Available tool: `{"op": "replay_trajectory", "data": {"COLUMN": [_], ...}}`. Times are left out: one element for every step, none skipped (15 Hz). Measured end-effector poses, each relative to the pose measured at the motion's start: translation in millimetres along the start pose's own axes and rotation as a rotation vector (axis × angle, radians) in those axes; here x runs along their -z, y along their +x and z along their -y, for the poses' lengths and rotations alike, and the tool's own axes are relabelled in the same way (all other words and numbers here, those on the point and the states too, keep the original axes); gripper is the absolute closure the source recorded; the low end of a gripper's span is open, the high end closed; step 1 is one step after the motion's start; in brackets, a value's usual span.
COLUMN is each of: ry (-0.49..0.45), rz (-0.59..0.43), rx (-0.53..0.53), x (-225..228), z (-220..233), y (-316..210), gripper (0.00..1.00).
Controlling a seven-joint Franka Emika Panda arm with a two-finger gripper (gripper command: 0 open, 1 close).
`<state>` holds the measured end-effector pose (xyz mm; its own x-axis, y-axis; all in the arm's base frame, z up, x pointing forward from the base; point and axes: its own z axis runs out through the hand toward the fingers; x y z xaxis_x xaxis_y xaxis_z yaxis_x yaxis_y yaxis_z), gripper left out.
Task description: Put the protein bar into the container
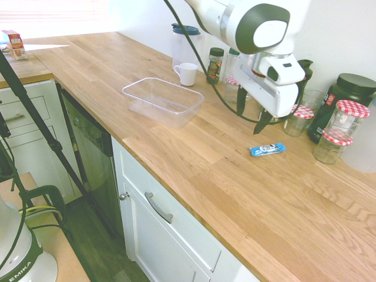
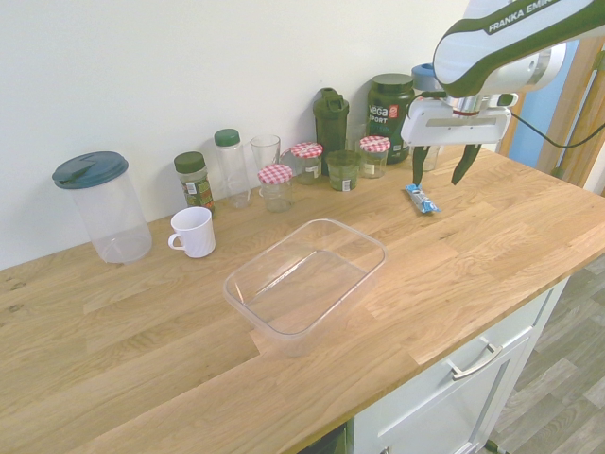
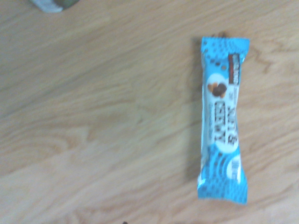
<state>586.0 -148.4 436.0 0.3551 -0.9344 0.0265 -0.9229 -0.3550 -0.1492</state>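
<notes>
The protein bar [image 1: 267, 150] [image 2: 421, 199] [image 3: 224, 119], in a bright blue wrapper with white marks, lies flat on the wooden counter [image 1: 194, 158]. My gripper [image 2: 441, 177] [image 1: 252, 120] hangs a little above it, fingers spread open and empty. The clear plastic container [image 1: 163, 101] [image 2: 307, 281] stands lidless and empty on the counter, well away from the bar, nearer the counter's front edge. The wrist view shows the whole bar on bare wood.
Along the wall stand red-checked-lid jars [image 2: 276, 185] [image 1: 333, 145], spice bottles [image 2: 194, 181], a glass [image 2: 266, 151], a dark shaker [image 2: 331, 120], a black Vega tub [image 2: 390, 112], a white mug [image 2: 194, 232] and a large lidded jug [image 2: 102, 205].
</notes>
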Motion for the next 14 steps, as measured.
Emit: {"op": "replay_trajectory", "data": {"ry": [-0.002, -0.004, 0.000, 0.007, 0.011, 0.012, 0.009, 0.005, -0.001, -0.005, -0.011, -0.019, -0.026, -0.032], "rz": [-0.006, -0.009, -0.008, -0.005, -0.006, -0.008, -0.011, -0.015, -0.015, -0.016, -0.014, -0.011, -0.007, -0.005], "rx": [-0.014, -0.028, -0.045, -0.061, -0.071, -0.076, -0.080, -0.085, -0.087, -0.087, -0.084, -0.082, -0.079, -0.077], "x": [-6, -14, -21, -26, -30, -35, -41, -46, -52, -58, -64, -72, -79, -85], "z": [8, 15, 20, 25, 30, 34, 37, 41, 45, 48, 51, 54, 56, 58], "y": [12, 23, 33, 42, 49, 55, 60, 65, 70, 72, 72, 71, 69, 68], "gripper": [0.00, 0.00, 0.00, 0.00, 0.00, 0.00, 0.00, 0.00, 0.00, 0.00, 0.00, 0.00, 0.00, 0.00]}}
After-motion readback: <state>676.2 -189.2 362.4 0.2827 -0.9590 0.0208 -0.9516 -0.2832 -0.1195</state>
